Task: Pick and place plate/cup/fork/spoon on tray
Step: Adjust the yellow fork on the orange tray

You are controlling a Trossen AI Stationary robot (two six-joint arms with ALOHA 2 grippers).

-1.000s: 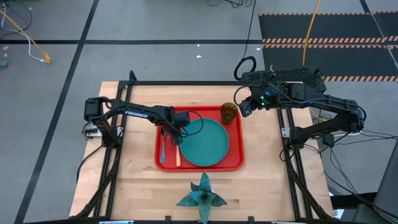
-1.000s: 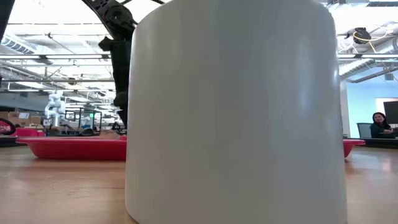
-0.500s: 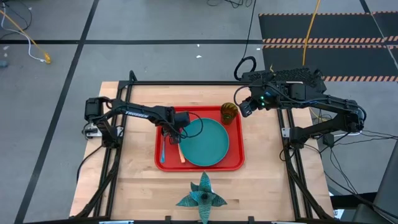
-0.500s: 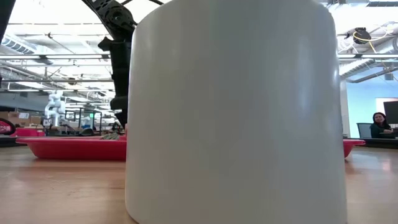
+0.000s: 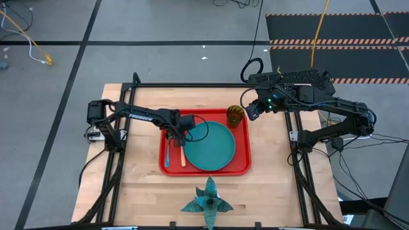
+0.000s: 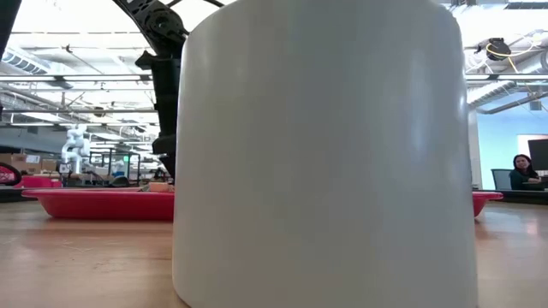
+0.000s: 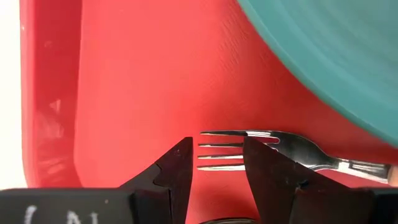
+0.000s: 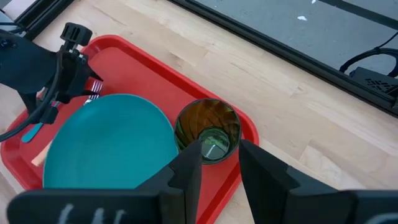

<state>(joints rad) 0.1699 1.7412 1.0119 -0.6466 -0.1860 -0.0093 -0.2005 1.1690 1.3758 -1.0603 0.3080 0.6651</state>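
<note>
The red tray (image 5: 239, 167) lies mid-table. On it are the teal plate (image 5: 214, 145), the amber-green cup (image 5: 235, 115) standing in its far right corner, the blue-handled spoon (image 5: 167, 155) along its left side, and the orange-handled fork (image 5: 183, 156) between spoon and plate. My left gripper (image 5: 178, 136) is open above the fork's tines (image 7: 221, 149), which lie flat on the tray floor (image 7: 143, 81). My right gripper (image 8: 219, 155) is open and empty, just to the right of the cup (image 8: 208, 130).
A teal spiky star-shaped object (image 5: 208, 201) sits near the table's front edge. In the low view a wide white cylinder (image 6: 325, 154) blocks most of the scene, with the tray rim (image 6: 103, 204) behind it. A person (image 6: 521, 171) sits far off in the room.
The fork's orange handle has swung a little toward the plate and back, and it again lies straight beside the spoon. Both arms have kept about where they were.
</note>
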